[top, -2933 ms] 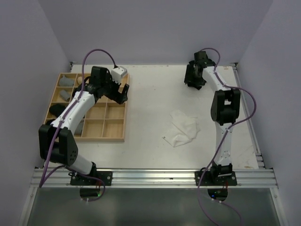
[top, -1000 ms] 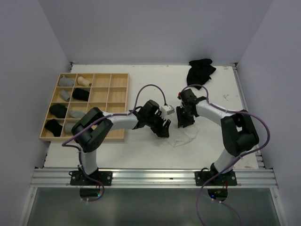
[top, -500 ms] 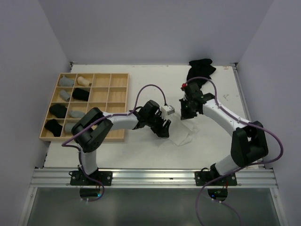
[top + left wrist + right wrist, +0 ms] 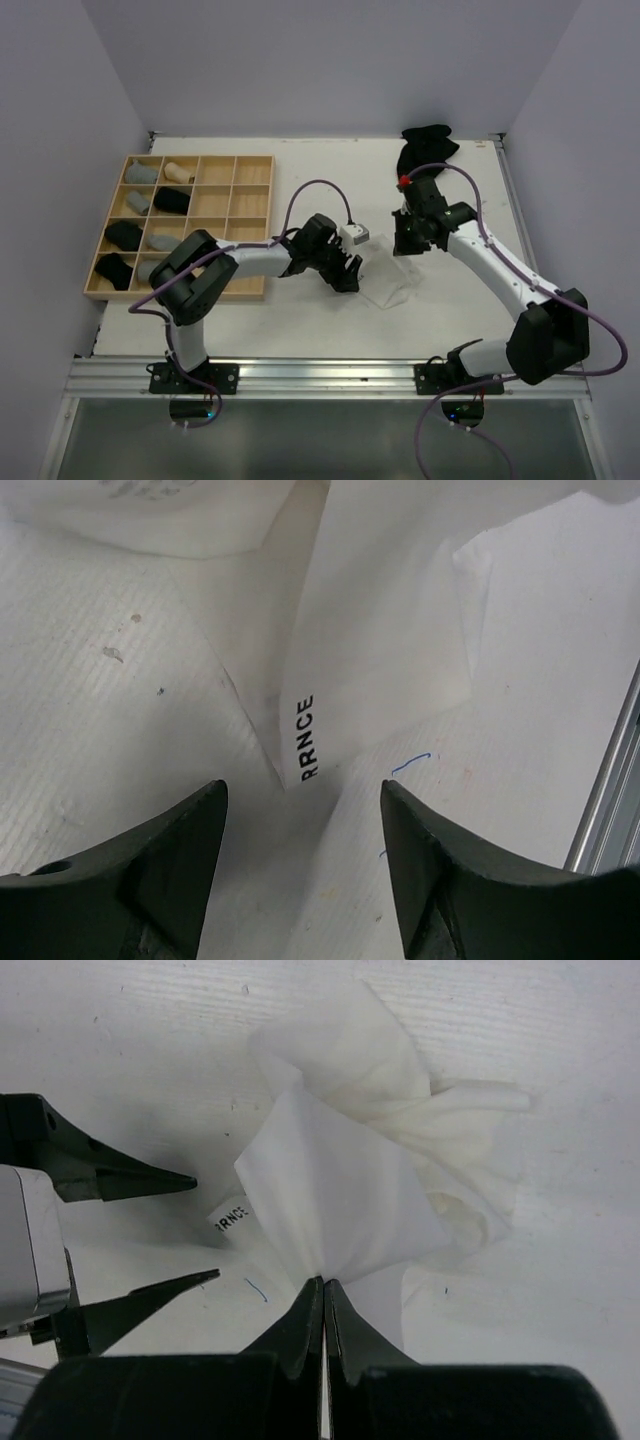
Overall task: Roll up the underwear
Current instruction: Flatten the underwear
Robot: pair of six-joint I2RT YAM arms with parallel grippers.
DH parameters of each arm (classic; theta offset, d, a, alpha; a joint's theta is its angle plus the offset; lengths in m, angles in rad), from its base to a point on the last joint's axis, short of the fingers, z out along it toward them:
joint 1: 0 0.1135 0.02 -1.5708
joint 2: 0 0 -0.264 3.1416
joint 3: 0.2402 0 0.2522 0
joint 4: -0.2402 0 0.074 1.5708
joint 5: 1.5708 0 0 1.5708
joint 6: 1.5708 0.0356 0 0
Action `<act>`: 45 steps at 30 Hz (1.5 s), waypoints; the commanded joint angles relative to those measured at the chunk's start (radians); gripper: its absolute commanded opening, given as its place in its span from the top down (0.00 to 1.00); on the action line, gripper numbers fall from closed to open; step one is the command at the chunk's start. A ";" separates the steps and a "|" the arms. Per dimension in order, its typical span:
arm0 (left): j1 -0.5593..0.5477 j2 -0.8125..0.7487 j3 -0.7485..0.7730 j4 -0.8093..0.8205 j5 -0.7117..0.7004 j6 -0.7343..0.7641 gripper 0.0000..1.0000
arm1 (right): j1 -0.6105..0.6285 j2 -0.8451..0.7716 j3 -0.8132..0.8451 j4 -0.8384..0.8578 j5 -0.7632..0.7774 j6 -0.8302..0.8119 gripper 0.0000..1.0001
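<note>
White underwear [image 4: 345, 1200] — one edge inside right end effector [image 4: 323, 1290]

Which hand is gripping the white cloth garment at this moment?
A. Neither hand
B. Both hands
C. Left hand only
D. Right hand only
D: the right hand is shut on an edge of the limp white cloth underwear, while the left hand stands open with nothing clamped.

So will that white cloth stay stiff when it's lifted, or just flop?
Probably flop: the white underwear drapes in soft folds from where the right fingers pinch it. It looks thin and light. A small pinch seems to hold it, so likely not slippery.
</note>
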 commanded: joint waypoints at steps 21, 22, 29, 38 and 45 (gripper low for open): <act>0.096 0.122 0.267 -0.009 0.259 0.702 0.34 | -0.002 -0.254 -0.092 -0.296 0.082 0.073 1.00; 0.088 0.133 0.279 -0.009 0.253 0.725 0.33 | -0.002 -0.254 -0.085 -0.310 0.091 0.075 1.00; 0.061 0.234 0.420 -0.080 0.281 0.849 0.32 | -0.002 -0.309 -0.088 -0.376 0.079 0.109 1.00; 0.001 0.306 0.503 -0.170 0.348 1.067 0.33 | -0.002 -0.402 -0.119 -0.391 0.073 0.164 1.00; -0.062 0.344 0.506 -0.170 0.337 1.097 0.35 | -0.002 -0.445 -0.078 -0.394 0.077 0.170 1.00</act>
